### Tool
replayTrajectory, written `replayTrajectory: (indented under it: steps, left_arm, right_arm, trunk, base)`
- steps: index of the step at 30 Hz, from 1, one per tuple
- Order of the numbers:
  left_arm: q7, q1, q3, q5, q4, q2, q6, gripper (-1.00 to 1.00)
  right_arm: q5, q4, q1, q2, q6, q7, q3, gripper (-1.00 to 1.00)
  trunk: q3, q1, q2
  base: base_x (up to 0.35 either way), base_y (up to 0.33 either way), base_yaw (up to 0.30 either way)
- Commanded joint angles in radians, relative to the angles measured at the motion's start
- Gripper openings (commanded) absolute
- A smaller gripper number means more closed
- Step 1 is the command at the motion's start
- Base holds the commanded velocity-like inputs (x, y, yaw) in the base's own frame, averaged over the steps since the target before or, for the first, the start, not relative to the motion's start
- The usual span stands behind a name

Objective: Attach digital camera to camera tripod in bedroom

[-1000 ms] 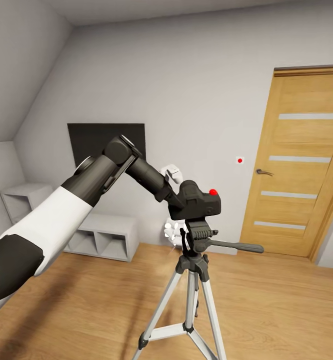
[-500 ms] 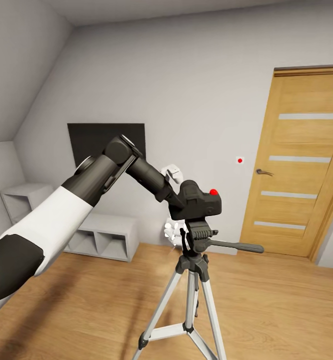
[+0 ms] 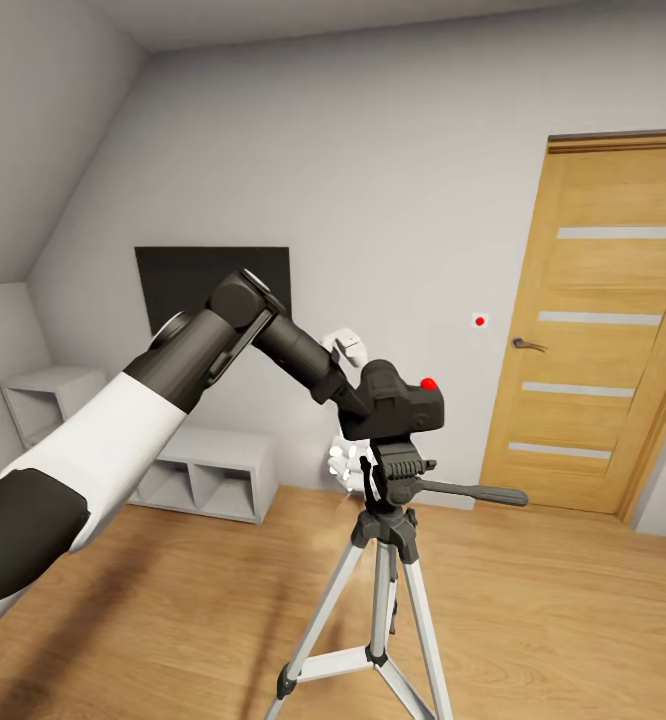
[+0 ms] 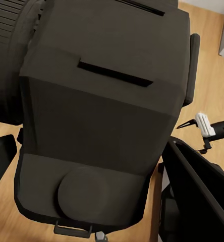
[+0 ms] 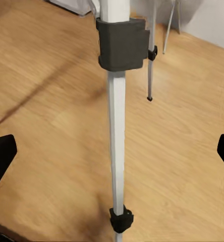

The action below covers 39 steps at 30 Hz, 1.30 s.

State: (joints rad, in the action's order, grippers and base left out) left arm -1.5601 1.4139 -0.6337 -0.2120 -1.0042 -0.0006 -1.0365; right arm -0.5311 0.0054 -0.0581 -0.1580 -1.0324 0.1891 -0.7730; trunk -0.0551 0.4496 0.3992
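Note:
In the head view the black digital camera (image 3: 405, 405), with its red button on top, sits right over the black head of the camera tripod (image 3: 398, 470); I cannot tell whether they touch. My left gripper (image 3: 351, 402) is shut on the camera from the left. Close up, the camera body (image 4: 102, 111) lies between the dark fingers (image 4: 200, 196). The tripod's pan handle (image 3: 473, 492) points right, and its silver legs (image 3: 318, 610) spread on the floor. My right gripper (image 5: 112, 151) is open low down, with a tripod leg (image 5: 116, 131) ahead of it.
A wooden door (image 3: 598, 330) stands at the right. A dark wall panel (image 3: 188, 280) and low grey shelves (image 3: 208, 470) are behind my left arm. A small white object on thin legs (image 3: 343, 462) stands behind the tripod. Light wood floor (image 3: 533, 620) surrounds the legs.
The camera and my left gripper have crept very slightly to the right over the tripod head. Everything else is as before.

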Motion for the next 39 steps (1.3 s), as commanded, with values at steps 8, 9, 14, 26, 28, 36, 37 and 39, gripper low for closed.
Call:
replayTrajectory:
  steps: [8,9,14,26,28,36,37,39]
  left_arm:
    - [-0.011,0.0,0.0,-0.011,-0.001,-0.004,-0.011,-1.0]
    - [-0.011,0.0,0.0,-0.01,-0.001,-0.004,-0.011,-1.0]
    - [-0.011,0.0,-0.001,-0.011,-0.001,-0.004,-0.011,-1.0]
    - [-0.011,0.0,-0.001,-0.012,-0.001,-0.004,-0.011,-1.0]
    - [-0.011,0.0,-0.001,-0.011,-0.001,-0.004,-0.011,-1.0]
    - [-0.011,0.0,-0.001,-0.012,-0.001,-0.005,-0.011,-1.0]
    - [-0.011,0.0,0.0,-0.012,-0.001,-0.005,-0.011,-1.0]
    - [-0.011,-0.001,0.0,-0.012,-0.001,-0.005,-0.011,-1.0]
  right_arm:
    - [-0.011,-0.088,0.0,0.0,-0.002,0.009,-0.005,1.0]
    - [-0.011,-0.094,0.0,0.0,-0.002,0.009,-0.005,1.0]
    - [-0.007,-0.139,0.0,-0.001,-0.001,0.009,-0.006,1.0]
    - [-0.004,-0.195,0.0,-0.001,-0.001,0.009,-0.006,1.0]
    - [-0.004,-0.196,0.0,-0.002,-0.001,0.009,-0.006,1.0]
    - [-0.004,-0.197,0.0,-0.002,-0.003,0.006,-0.005,1.0]
    - [-0.004,-0.197,0.0,-0.002,-0.003,0.006,-0.005,1.0]
    - [-0.004,-0.197,0.0,-0.002,-0.003,0.006,-0.005,1.0]
  trunk:
    - [0.0,0.0,0.001]
    - [0.0,0.0,0.001]
    - [0.0,0.0,0.001]
    - [0.0,0.0,0.001]
    - [0.0,0.0,0.001]
    - [0.0,0.0,0.001]
    - [0.0,0.0,0.001]
    - [0.0,0.0,0.001]
  base:
    - [0.0,0.0,0.0]
    - [0.0,0.0,0.0]
    - [0.0,0.0,0.0]
    - [0.0,0.0,0.0]
    - [0.0,0.0,0.0]
    - [0.0,0.0,0.0]
    - [0.0,0.0,0.0]
    - [0.0,0.0,0.0]
